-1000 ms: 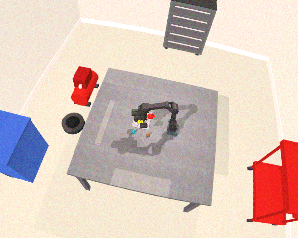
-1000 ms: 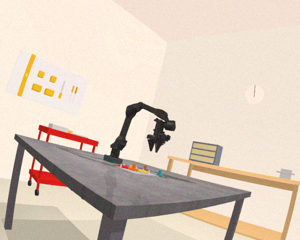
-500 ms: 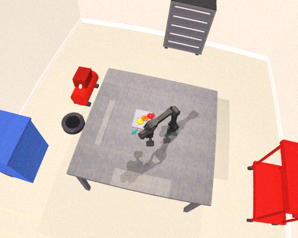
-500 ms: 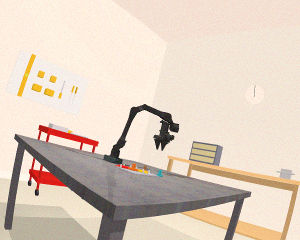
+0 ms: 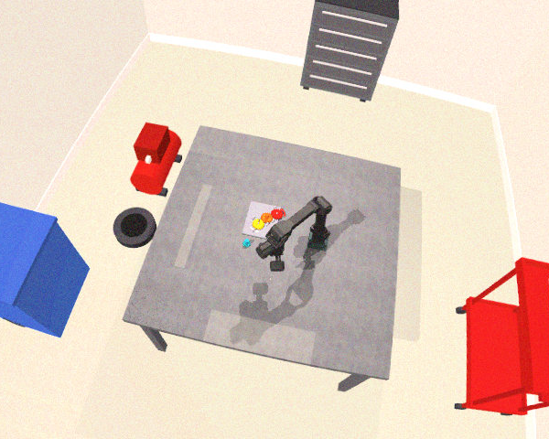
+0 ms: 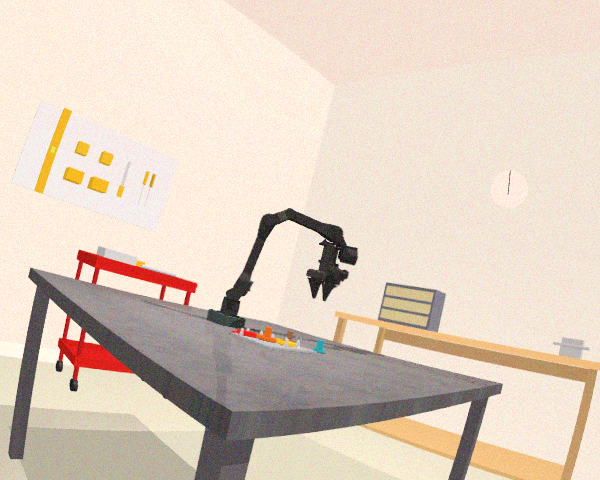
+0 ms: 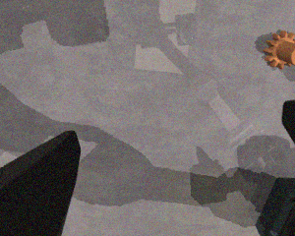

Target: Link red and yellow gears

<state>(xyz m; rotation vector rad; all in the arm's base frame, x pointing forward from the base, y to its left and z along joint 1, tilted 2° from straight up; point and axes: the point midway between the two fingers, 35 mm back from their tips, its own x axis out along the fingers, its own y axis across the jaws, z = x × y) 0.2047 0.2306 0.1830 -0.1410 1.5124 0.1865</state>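
Note:
The yellow gear (image 5: 257, 224) (image 6: 283, 341) and red gear (image 5: 277, 214) (image 6: 246, 333) sit on the grey board (image 5: 255, 208). A bright orange gear (image 5: 266, 218) (image 6: 267, 333) sits between them and looks in contact with both; whether it is fully flat is too small to tell. A cyan gear (image 5: 246, 242) (image 6: 319, 347) stands on the table just off the board. A brown-orange gear (image 6: 290, 335) (image 7: 282, 51) stands on the table; the arm hides it in the top view. My gripper (image 6: 319, 298) (image 7: 181, 126) is open and empty, high above the table beside the board.
Short pale pegs stick up from the board around the gears. The arm's base (image 5: 317, 238) (image 6: 226, 317) stands on the table right of the board in the top view. The forearm passes over the board's near right corner in that view. Arm shadows cross the table.

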